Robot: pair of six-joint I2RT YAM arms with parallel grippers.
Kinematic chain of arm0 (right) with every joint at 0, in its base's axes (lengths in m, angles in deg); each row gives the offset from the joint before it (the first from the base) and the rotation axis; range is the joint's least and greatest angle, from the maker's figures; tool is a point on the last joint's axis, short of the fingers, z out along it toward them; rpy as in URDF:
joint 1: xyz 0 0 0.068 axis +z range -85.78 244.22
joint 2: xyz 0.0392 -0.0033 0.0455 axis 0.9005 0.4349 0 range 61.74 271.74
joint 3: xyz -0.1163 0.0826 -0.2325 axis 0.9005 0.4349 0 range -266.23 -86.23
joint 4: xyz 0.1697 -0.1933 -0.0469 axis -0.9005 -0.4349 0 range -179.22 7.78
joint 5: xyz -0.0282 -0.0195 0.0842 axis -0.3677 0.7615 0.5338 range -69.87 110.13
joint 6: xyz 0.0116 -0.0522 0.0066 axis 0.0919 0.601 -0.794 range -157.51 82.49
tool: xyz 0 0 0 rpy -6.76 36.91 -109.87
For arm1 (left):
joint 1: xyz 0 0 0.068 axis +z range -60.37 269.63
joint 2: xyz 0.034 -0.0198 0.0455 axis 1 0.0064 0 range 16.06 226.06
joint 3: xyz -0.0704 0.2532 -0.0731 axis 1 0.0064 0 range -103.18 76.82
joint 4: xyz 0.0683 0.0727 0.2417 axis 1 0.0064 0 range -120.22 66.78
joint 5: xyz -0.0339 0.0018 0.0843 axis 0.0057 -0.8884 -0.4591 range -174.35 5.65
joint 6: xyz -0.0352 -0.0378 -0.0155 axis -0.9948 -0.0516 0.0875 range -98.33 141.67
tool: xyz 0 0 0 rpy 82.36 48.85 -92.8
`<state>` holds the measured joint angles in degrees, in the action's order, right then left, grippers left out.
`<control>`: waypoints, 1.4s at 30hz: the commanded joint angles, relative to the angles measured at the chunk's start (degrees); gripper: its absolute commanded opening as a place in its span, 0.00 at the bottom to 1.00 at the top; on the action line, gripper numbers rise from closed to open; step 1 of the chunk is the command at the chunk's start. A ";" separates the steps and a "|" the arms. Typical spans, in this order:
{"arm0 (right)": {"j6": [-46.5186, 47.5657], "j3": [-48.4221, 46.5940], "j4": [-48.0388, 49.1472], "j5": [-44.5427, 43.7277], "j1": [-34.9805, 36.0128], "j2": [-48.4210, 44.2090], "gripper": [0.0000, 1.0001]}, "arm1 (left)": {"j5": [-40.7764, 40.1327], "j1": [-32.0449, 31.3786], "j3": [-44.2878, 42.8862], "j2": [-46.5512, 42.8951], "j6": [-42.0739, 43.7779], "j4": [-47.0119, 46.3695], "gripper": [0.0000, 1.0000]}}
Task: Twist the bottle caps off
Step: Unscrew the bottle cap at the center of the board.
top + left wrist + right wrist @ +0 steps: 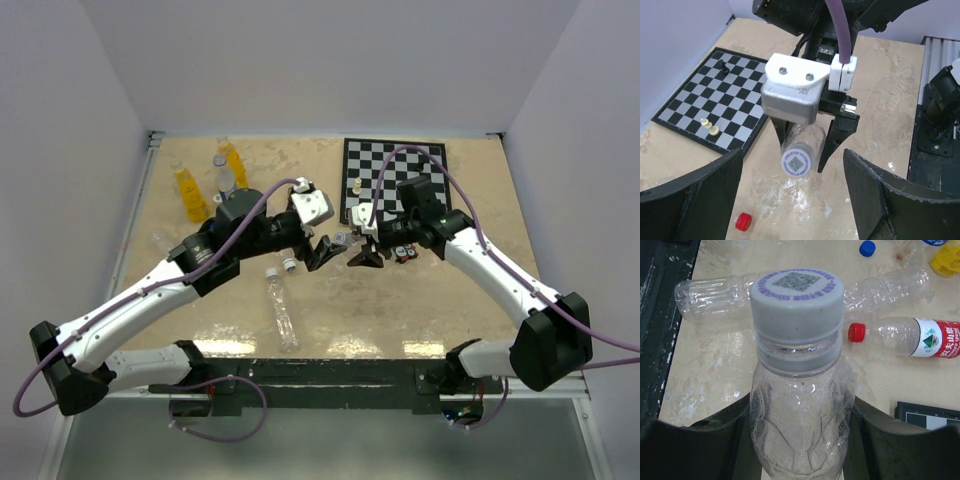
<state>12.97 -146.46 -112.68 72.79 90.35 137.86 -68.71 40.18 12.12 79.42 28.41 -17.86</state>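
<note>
Scene: Two arms meet above the middle of the desk [430, 310], in front of a chessboard [395, 180].
Right gripper: The right gripper [366, 252] clamps a clear bottle [800, 430] by the body. Its fingers [895, 440] press both sides just below the neck, seemingly so the bottle cannot turn with its top.
Bottle's pose: It is held off the desk and tipped over, with the neck aimed at the opposite arm, apparently to present the top squarely.
Cap: The white ribbed cap [797, 161], printed with a square code, sits fully on the neck in mid-air between the two grippers.
Left gripper: The left gripper [322, 252] faces the cap head-on. Its fingers [695, 200] are spread wide to either side and touch nothing, which leaves room to slide over the ribbed rim.
Step in hand: By the look of it, the left arm is lining up to grip the cap, and the unscrewing has not begun.
Waiting: Orange-yellow bottles [190, 197] stand near the far left of the desk, well apart from the action.
Loose items: A red-capped bottle [743, 220] lies on the desk below the left wrist. A long clear bottle [282, 310] lies on its side nearer the arm bases.
Risk: The held bottle's thin, creased wall may twist or buckle in the grip if the cap is tight.
</note>
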 commanded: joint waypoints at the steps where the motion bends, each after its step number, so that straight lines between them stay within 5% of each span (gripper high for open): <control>1: 0.94 -2.53 -0.30 -0.72 0.24 -0.79 0.06 | 5.01 0.23 -5.25 4.05 4.24 -0.50 0.80; 16: 2.08 -2.79 -1.27 -0.19 0.41 -0.62 0.05 | 5.98 0.23 -5.96 7.93 10.83 5.30 0.47; 25: 2.43 -2.88 -1.71 0.24 0.50 -0.62 0.05 | 7.30 0.23 -6.57 9.77 11.63 6.71 0.45; 30: 2.61 -2.88 -1.89 0.25 0.50 -0.62 0.04 | 6.87 0.23 -7.10 10.04 11.10 6.80 0.00; 32: 2.70 -2.97 -1.97 0.16 0.59 -0.62 0.05 | 6.07 0.23 -6.93 9.86 10.23 6.97 0.00; 37: -2.03 -2.62 2.05 -2.64 0.50 -0.88 0.00 | -0.67 1.99 -3.95 6.80 -5.29 3.91 0.00; 42: -8.63 -1.65 7.60 -6.69 0.50 -1.06 0.00 | -10.43 3.05 5.81 1.08 -38.58 -1.03 0.00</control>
<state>10.20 -146.76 -111.26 69.89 91.47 137.86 -68.66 41.95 11.99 86.08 19.56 -15.93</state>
